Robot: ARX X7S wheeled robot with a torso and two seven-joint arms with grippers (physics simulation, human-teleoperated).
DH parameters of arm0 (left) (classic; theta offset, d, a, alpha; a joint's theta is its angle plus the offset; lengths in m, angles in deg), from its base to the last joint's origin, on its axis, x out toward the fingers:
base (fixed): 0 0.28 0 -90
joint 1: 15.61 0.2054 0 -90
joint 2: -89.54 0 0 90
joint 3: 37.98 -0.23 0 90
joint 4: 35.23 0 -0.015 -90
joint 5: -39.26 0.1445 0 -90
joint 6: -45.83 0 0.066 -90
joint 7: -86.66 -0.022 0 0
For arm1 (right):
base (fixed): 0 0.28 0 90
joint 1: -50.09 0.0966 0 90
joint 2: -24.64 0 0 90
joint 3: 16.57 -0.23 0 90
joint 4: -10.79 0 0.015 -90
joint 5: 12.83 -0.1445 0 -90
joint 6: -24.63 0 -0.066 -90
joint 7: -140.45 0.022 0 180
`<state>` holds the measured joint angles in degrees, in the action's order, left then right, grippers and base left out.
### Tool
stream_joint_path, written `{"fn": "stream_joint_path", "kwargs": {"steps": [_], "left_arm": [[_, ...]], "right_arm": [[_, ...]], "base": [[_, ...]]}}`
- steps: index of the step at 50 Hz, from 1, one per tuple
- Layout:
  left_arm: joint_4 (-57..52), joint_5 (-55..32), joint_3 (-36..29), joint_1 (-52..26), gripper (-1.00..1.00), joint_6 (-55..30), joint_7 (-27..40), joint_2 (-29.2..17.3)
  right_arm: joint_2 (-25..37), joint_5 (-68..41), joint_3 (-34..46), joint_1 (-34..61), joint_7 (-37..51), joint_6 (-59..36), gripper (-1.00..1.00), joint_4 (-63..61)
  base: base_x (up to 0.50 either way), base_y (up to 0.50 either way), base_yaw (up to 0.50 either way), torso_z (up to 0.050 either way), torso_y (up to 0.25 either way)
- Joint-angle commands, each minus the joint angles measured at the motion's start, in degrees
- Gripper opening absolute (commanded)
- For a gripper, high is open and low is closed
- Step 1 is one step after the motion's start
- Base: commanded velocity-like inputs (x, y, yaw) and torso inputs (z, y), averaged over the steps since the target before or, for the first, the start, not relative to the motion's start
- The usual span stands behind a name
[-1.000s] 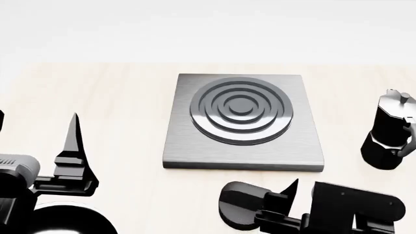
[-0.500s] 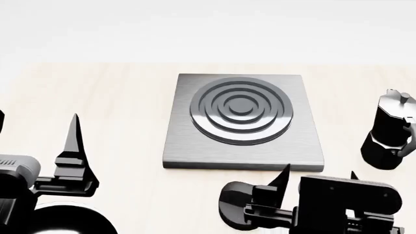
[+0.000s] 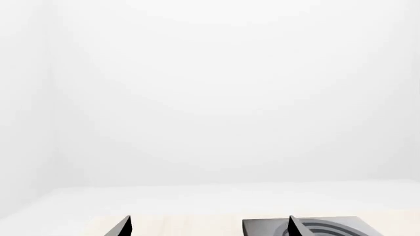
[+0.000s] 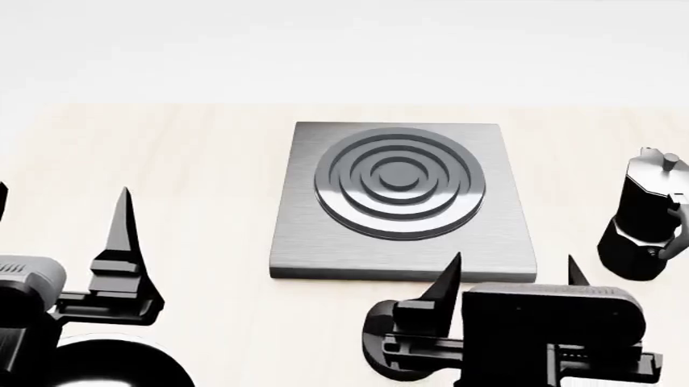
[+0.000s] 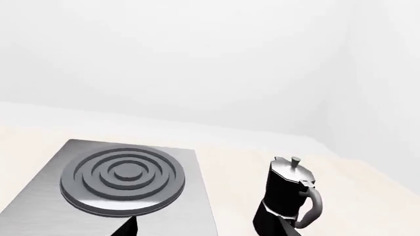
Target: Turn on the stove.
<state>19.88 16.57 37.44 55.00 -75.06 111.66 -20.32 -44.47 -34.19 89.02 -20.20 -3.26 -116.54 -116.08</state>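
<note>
Your left gripper (image 4: 64,242) hovered over the left part of the pale counter (image 4: 205,201), well apart from the stove. One pointed finger (image 4: 124,234) stood upright in the head view; in the left wrist view two tips showed with a wide gap between them, so the gripper was open and held nothing. Below it, at the lower left corner, a round black pan (image 4: 108,367) was partly visible.

The stove (image 4: 404,242) lay flat in the middle of the counter, a square grey slab with a round burner (image 4: 398,181) of raised rings. Just in front of its near edge sat the black knob (image 4: 379,347), mostly hidden behind your right arm.

Your right gripper (image 4: 508,278) was above the knob, and its two pointed fingers (image 4: 447,278) reached up to the near edge of the stove in the head view. They stood apart with nothing between them, so this gripper was open and empty as well. I could not tell if it touched the knob.

At the right, a black pot (image 4: 646,218) with a handle stood upright on the counter, beside the stove but apart from it.
</note>
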Motion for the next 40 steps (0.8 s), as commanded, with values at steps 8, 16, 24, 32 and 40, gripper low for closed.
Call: {"fn": "stream_joint_path", "kwargs": {"steps": [8,16,24,32,40], "left_arm": [[-0.4,-0.3,-0.2,0.1,1.00,0.1,0.3,-0.4],[-0.4,-0.3,-0.3,0.1,1.00,0.2,0.5,-0.5],[-0.1,-0.3,-0.4,0.0,1.00,0.3,0.6,-0.5],[0.3,0.1,-0.6,-0.1,1.00,0.8,0.7,-0.7],[0.2,-0.2,-0.6,-0.2,1.00,0.6,0.8,-0.8]], "right_arm": [[1.2,1.1,2.8,1.2,0.9,-2.0,1.00,-3.8],[1.9,1.8,4.6,2.0,1.0,-2.6,1.00,-5.1],[2.2,2.2,5.6,2.6,1.1,-3.0,1.00,-5.7],[2.1,2.1,6.6,3.5,1.2,-4.1,1.00,-6.6],[2.1,1.9,7.3,4.5,1.6,-6.0,1.00,-8.6]], "base": [[0.00,0.00,0.00,0.000,0.000],[0.00,0.00,0.00,0.000,0.000],[0.00,0.00,0.00,0.000,0.000],[0.00,0.00,0.00,0.000,0.000],[0.00,0.00,0.00,0.000,0.000]]}}
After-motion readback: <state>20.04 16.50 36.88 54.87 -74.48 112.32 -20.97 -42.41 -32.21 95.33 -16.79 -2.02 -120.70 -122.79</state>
